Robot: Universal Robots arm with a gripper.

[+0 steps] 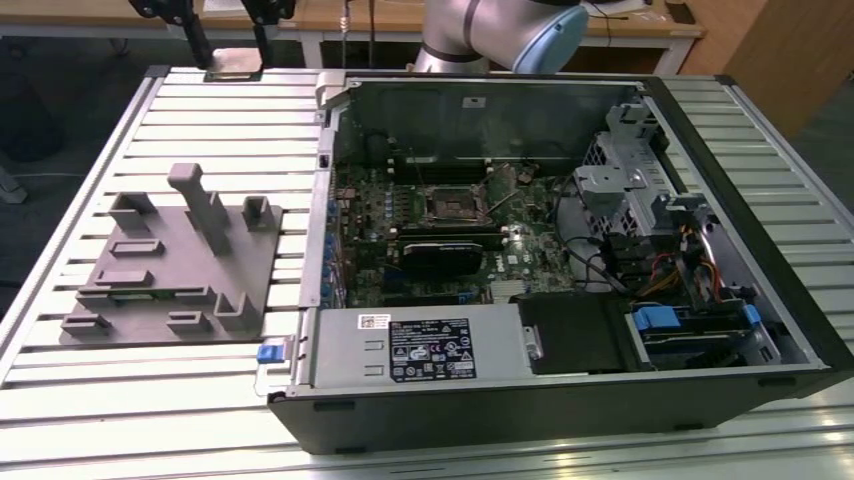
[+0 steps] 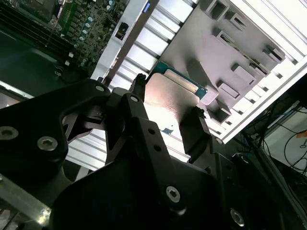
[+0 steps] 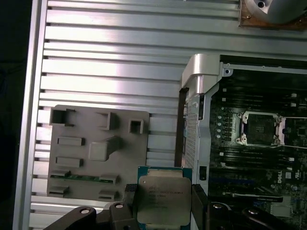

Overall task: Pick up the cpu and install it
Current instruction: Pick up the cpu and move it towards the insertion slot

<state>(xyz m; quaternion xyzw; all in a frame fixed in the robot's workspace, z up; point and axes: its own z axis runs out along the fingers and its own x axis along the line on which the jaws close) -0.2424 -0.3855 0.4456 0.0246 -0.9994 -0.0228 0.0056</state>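
The cpu (image 3: 162,196), a flat square chip with a silvery top and a green edge, is held up in the air between two black fingers. My gripper (image 3: 163,203) is shut on the cpu (image 2: 169,98) by two opposite edges, and my gripper (image 2: 168,106) hangs high over the slatted table, between the grey fixture and the case wall. The black square-framed socket (image 3: 261,128) on the motherboard sits off to one side of the chip. In the exterior view, that socket (image 1: 454,205) lies mid-board inside the open case.
The open computer case (image 1: 787,300) lies flat on the exterior view's right, with drive cages, cables and a power supply (image 1: 420,345) inside. A grey fixture plate (image 1: 174,260) with upright blocks lies to its left on the slatted aluminium table (image 1: 214,110). The arm (image 1: 487,30) rises behind the case.
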